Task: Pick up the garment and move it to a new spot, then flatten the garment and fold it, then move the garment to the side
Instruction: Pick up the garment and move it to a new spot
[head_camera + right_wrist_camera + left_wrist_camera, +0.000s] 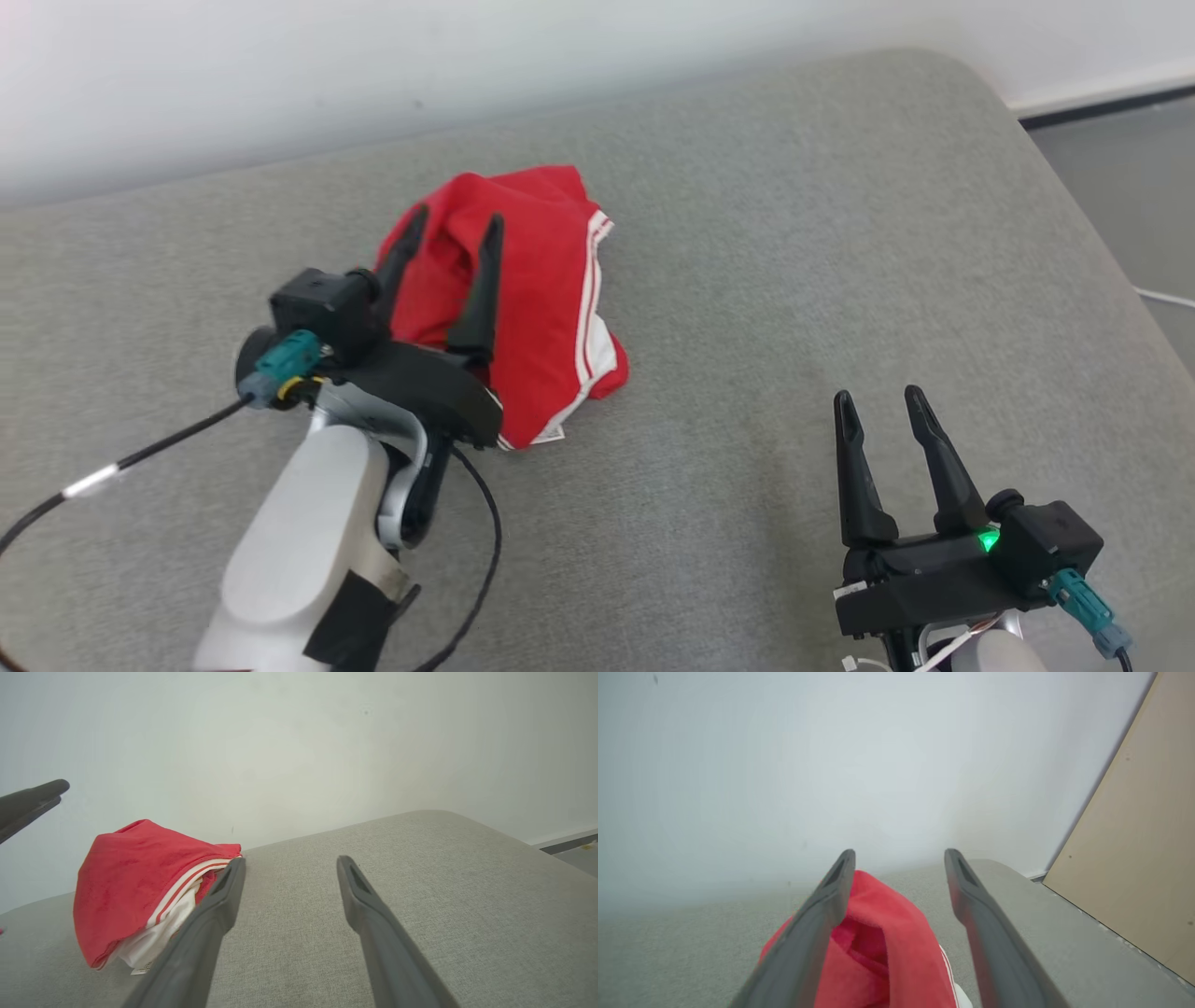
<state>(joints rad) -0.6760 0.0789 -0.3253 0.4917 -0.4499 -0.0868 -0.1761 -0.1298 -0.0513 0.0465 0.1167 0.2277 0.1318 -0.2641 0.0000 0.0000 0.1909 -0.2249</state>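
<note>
Roughly at the middle of a grey fabric-covered surface (794, 233), toward its far edge and close to a white wall (280, 75), sits a red garment (551, 280) in a crumpled heap. White stripes run along one of its hems, and a white inner layer shows at the near side.

From the lower left, the left end effector (457, 217) reaches over the heap. Its two long dark fingers are spread wide and hold nothing. In the left wrist view the red cloth lies between and beneath them, though whether the left-hand finger touches the fabric cannot be told. A black cable (140, 453) trails from this wrist across the surface.

At the lower right the right end effector (878, 394) sits low over bare grey fabric, well apart from the garment. Its fingers are also spread wide and empty, and a green light glows on its base.

Beyond the rounded far right corner of the surface is a strip of grey floor (1120, 159). A tan panel (1134, 858) leans in at the right of the left wrist view.
</note>
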